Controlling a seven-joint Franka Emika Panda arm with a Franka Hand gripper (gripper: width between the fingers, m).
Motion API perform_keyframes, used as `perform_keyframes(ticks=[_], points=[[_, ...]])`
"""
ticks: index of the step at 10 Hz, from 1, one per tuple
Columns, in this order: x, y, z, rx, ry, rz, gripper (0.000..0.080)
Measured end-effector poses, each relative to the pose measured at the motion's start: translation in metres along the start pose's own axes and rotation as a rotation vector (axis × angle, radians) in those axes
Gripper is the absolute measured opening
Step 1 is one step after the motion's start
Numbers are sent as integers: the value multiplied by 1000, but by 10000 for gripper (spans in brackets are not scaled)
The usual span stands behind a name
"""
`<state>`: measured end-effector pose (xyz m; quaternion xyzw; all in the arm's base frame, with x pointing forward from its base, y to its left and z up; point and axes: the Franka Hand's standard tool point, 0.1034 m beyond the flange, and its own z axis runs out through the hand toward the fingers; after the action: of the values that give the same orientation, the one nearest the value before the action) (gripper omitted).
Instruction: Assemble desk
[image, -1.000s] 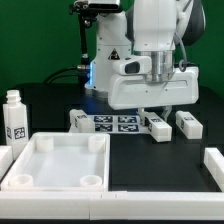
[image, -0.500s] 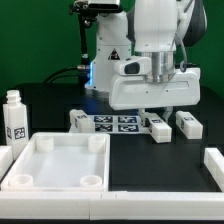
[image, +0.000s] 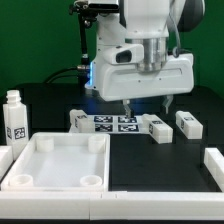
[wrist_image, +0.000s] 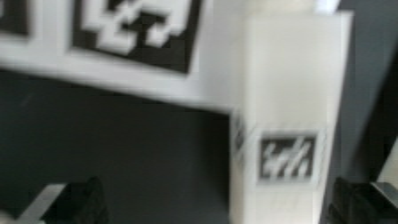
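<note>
We see the desk in loose parts. Its top (image: 62, 160) is a white, rimmed, rectangular tray with round sockets in its corners. It lies hollow side up on the black table (image: 45, 105), at the front and toward the exterior view's left. One upright leg (image: 13, 115), a white peg with a black-and-white tag, stands behind the top's left corner. Farther back, three more legs lie flat around the marker board (image: 113, 122): a left leg (image: 78, 118), a middle leg (image: 155, 127) and a right leg (image: 188, 123).

The gripper (image: 147, 104) hangs above the middle leg, its jaws spread wide with nothing between them.

Only the exterior view shows the top, the upright leg and how the parts are spread over the table. The wrist view, blurred, gives us a close look instead. There the middle leg (wrist_image: 294, 80) is a long white bar with a small tag near one end, just beside the marker board (wrist_image: 125, 40). The dark fingertips (wrist_image: 63, 200) stand clear on either side of it.
</note>
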<state>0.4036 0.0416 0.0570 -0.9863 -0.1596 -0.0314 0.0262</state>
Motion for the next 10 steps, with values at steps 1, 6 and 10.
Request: perform_keyframes(ticks=[1, 6, 10], points=[[2, 5, 0, -3, 8, -37, 637], [5, 18, -1, 15, -23, 1, 649], [59, 68, -23, 90, -87, 9, 649]])
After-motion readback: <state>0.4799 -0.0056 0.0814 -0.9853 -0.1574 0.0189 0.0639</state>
